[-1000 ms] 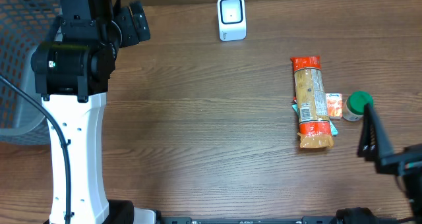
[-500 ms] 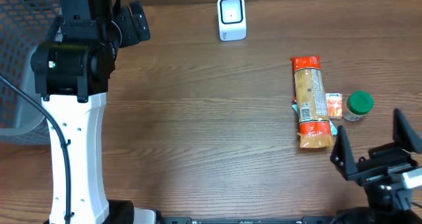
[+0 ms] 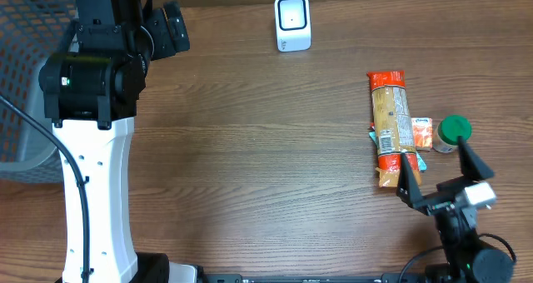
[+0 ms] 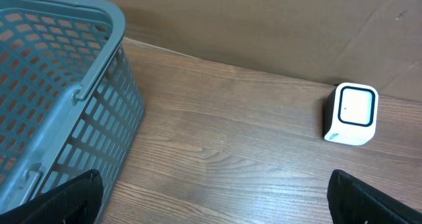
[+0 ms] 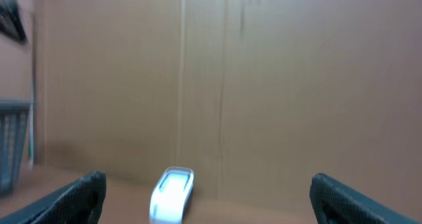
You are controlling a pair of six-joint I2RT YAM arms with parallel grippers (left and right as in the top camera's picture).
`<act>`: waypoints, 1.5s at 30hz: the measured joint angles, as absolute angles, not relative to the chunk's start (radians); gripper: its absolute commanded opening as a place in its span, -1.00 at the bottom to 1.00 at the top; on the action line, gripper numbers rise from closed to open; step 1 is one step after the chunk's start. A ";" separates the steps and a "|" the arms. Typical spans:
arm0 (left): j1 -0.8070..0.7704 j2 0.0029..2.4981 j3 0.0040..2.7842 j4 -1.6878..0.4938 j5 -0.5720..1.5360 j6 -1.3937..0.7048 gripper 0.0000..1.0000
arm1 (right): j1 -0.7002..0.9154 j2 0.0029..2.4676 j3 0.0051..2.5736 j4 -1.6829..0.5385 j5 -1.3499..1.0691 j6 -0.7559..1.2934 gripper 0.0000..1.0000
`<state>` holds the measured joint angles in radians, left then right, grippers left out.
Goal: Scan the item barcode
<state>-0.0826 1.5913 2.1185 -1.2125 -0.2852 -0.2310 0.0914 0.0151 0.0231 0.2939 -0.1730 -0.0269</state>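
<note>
Right claw (image 3: 436, 170) has its two black fingers spread as wide as they go, with nothing between them. It hovers over the brown wood-grain table (image 3: 250, 150), well to the right of the white cube-shaped scanner (image 3: 292, 22) and much nearer the robot than it. In the overhead view one fingertip overlaps the near end of the long orange-and-red plastic packet of pasta (image 3: 391, 125); whether it touches cannot be told.

That packet lies flat, lengthwise away from the robot, well right of the scanner and nearer than it, with a white printed label facing up. Just beside the packet, on the side away from the scanner, lies a small orange-and-white sachet (image 3: 422, 133). Close against the sachet stands a small bottle with a round green cap (image 3: 455, 131).

The right wrist picture is blurred. It shows the scanner (image 5: 173, 194) low between the fingertips, against a brown cardboard wall (image 5: 264, 85).

Left claw (image 4: 217, 201) is likewise fully spread and empty, its dark fingertips at the lower corners of its own view, well left of the scanner (image 4: 351, 113). The grey-blue plastic lattice basket (image 4: 66, 92) stands farther left of the scanner, at the table's left edge.
</note>
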 measured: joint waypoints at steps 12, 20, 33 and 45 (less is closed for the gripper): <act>-0.083 1.591 2.119 -1.212 -0.285 -0.231 0.99 | 0.091 0.013 0.018 -0.084 -0.095 -0.030 1.00; -0.083 1.591 2.119 -1.213 -0.285 -0.231 1.00 | 0.091 0.013 0.018 -0.083 -0.062 -0.030 1.00; -0.083 1.591 2.119 -1.213 -0.285 -0.231 1.00 | 0.091 0.013 0.018 -0.083 -0.059 -0.030 1.00; -0.083 1.591 2.119 -1.213 -0.285 -0.231 1.00 | 0.091 0.013 0.018 -0.083 -0.059 -0.030 1.00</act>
